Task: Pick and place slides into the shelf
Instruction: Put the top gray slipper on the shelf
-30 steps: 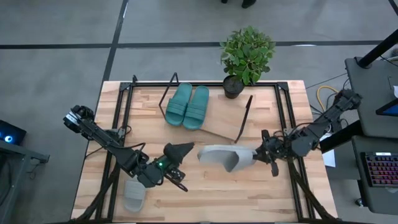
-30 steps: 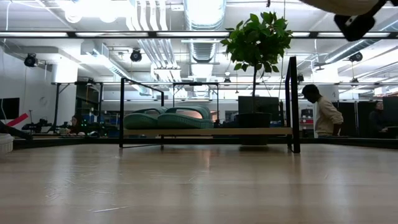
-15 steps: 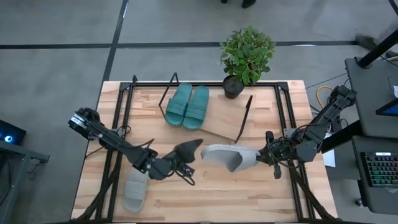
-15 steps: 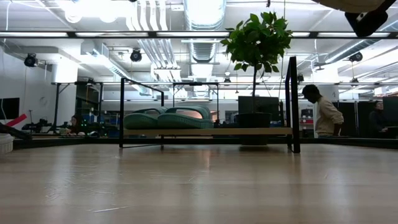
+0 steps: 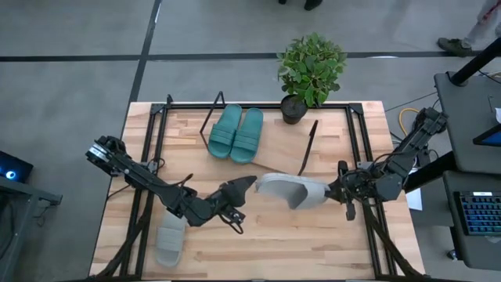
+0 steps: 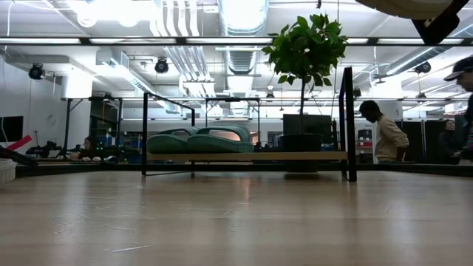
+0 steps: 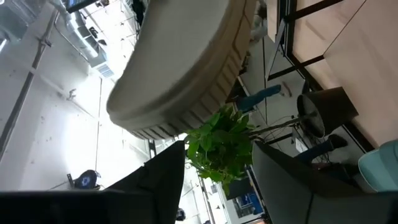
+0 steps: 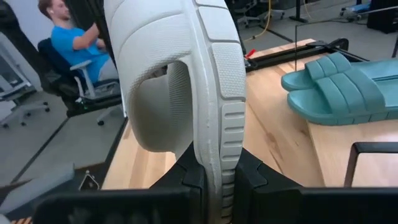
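Overhead, the right gripper (image 5: pixel 338 190) pinches a grey slide (image 5: pixel 291 189) by its edge, holding it on its side above the desk (image 5: pixel 313 243), seemingly to carry it toward the shelf (image 5: pixel 270 160), where two teal slides (image 5: pixel 237 134) already lie. The left gripper (image 5: pixel 235 197) hovers nearby, fingers spread and empty. Another grey slide (image 5: pixel 169 241) waits on the desk.

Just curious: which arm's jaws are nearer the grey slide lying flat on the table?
Left. The left gripper hangs higher up but nearer to that slide; the right gripper is across the table, holding the other grey slide.
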